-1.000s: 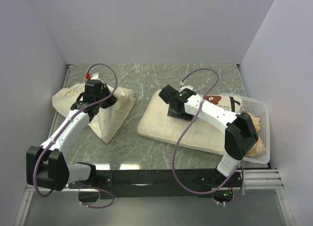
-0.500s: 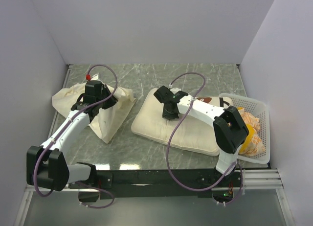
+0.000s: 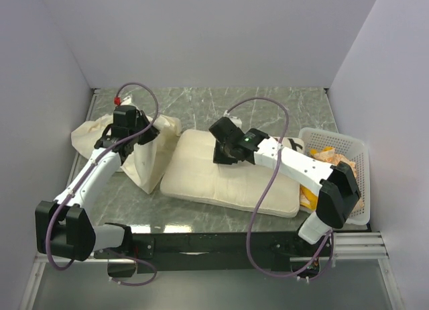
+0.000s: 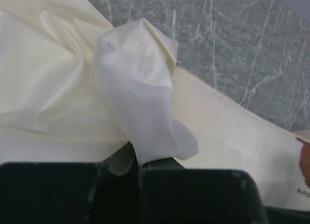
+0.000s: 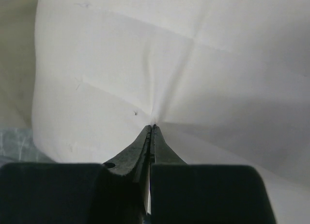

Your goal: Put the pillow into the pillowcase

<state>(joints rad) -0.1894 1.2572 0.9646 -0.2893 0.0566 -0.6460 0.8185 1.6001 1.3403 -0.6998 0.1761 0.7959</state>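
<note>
Down at the near edge, two white arms reach out over the grey, marble-veined surface (image 3: 201,109). Closest lies the puffy rectangular cream pillow (image 3: 201,179), soft and faintly dimpled, stretched across the middle and wholly outside the sack. Its right end sits just beside a white plastic lattice basket (image 3: 355,143) holding crumpled orange and yellow things. The right claw (image 5: 152,129) has its tips pressed together, pinching a fold of the pillow's top skin, with creases fanning out from the nip. Left of it, the left claw (image 4: 139,161) is likewise squeezed tight on a bunched twist of the plain, limp, thin cream fabric pillowcase (image 3: 147,166), pulled up into a wrinkled peak. The rest of it pools flat, right against the pillow's left end.
</note>
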